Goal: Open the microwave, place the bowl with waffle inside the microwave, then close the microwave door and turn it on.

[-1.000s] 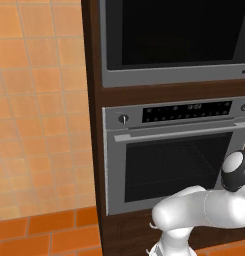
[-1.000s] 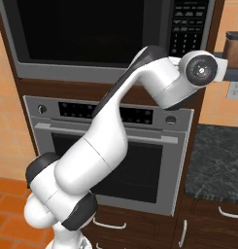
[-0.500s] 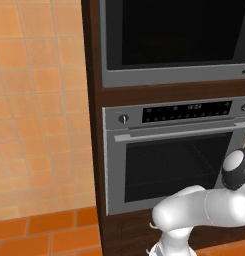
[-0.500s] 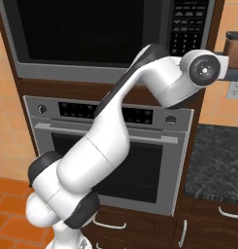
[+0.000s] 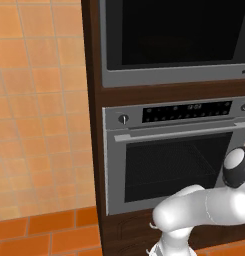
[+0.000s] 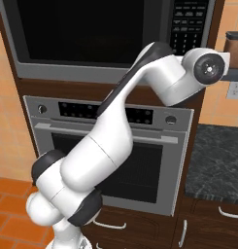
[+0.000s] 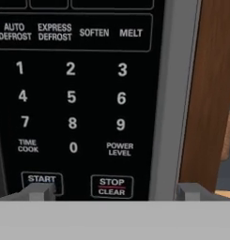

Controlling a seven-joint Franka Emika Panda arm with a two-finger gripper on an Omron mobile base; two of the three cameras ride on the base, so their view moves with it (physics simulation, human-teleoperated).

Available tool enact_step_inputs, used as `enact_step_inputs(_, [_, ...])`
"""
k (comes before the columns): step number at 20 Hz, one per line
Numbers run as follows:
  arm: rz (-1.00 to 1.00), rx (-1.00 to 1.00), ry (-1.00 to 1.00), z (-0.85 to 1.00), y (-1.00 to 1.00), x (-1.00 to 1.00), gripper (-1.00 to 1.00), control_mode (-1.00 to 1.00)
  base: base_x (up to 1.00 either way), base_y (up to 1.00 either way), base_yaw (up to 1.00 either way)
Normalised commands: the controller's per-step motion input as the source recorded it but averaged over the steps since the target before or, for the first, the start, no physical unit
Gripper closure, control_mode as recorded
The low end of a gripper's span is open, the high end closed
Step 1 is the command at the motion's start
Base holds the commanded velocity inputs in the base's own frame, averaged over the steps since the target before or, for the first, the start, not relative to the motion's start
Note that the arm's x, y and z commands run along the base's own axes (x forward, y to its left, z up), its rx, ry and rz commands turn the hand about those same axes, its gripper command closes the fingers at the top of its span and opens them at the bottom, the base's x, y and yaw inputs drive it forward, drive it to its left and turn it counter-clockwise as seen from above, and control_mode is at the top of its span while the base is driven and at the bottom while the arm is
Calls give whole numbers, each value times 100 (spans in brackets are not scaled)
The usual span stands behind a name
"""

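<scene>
Grey oven [image 5: 174, 160] in dark wood cabinet [image 5: 93, 125]; orange tiled wall [image 5: 39, 110] left; dark speckled counter [image 6: 215, 160] right.

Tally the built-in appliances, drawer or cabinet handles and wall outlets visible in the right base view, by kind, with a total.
Built-in appliances: 2, the black glass-fronted microwave and the grey oven with mesh window below it.
Curved silver cabinet handles: 3, all low in the dark wood fronts.
White wall outlets: 1, at the right edge above the dark speckled counter.
Total: 6
</scene>
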Motion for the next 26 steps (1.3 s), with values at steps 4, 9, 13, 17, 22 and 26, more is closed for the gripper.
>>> enact_step_inputs(4, [0,0,0,0,-4,29,-100,-100,0,0,0])
enact_step_inputs(9, [0,0,0,0,-6,23,-100,-100,0,0,0])
enact_step_inputs(13, [0,0,0,0,6,29,-100,-100,0,0,0])
enact_step_inputs(17, [0,0,0,0,29,27,-100,-100,0,0,0])
enact_step_inputs(22, [0,0,0,0,29,40,-100,-100,0,0,0])
enact_step_inputs(26, [0,0,0,0,-17,46,-100,-100,0,0,0])
